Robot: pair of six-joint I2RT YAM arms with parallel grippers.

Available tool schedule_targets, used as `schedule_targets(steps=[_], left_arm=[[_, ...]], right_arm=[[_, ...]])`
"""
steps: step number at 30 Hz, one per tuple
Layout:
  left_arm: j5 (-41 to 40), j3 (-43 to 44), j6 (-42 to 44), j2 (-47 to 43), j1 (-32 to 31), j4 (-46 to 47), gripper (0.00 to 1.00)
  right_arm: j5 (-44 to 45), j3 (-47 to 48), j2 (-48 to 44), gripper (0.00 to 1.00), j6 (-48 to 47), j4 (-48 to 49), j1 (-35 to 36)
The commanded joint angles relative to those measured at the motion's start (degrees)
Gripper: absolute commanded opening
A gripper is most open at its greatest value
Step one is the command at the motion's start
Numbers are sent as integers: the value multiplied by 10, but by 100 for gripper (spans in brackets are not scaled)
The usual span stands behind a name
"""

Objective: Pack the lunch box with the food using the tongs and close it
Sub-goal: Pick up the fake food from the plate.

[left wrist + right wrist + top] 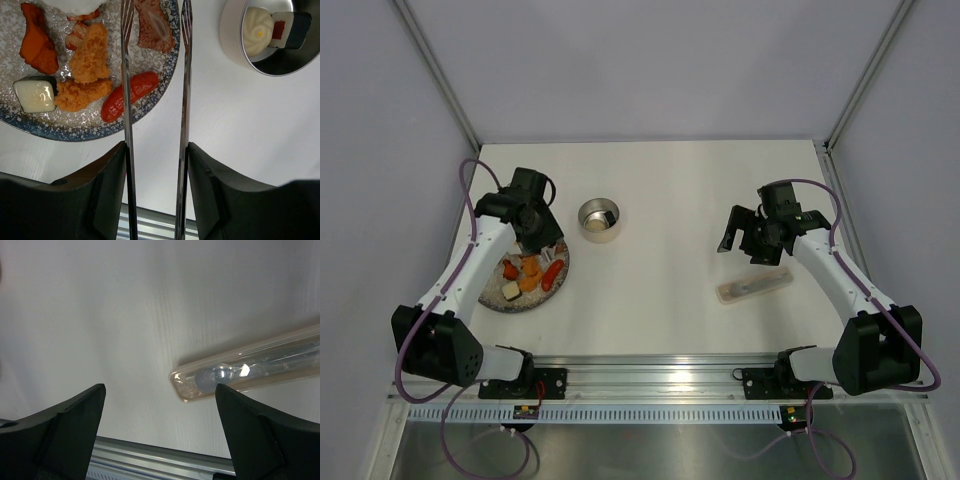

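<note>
My right gripper [160, 390] hangs over the white table [110, 310], its two dark fingers [70, 422] spread wide with nothing between them. A long, narrow translucent plastic case [250, 367] lies flat on the table and runs off the right edge, its rounded end towards me. Something shiny and rounded sits inside, too blurred to name. An aluminium rail [150, 452] runs along the bottom.

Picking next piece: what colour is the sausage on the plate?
The sausage is red, clearest in the left wrist view.
</note>
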Motion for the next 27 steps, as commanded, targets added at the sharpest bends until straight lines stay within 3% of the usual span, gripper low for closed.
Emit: schedule_targets(steps=[1, 27], left_arm=[[8, 11, -2, -1, -1, 24, 53], [42, -60, -10, -26, -1, 38, 51]], right_arm=[[-4, 6, -5, 100, -7, 7, 0], [-5, 6, -4, 99, -7, 6, -1]])
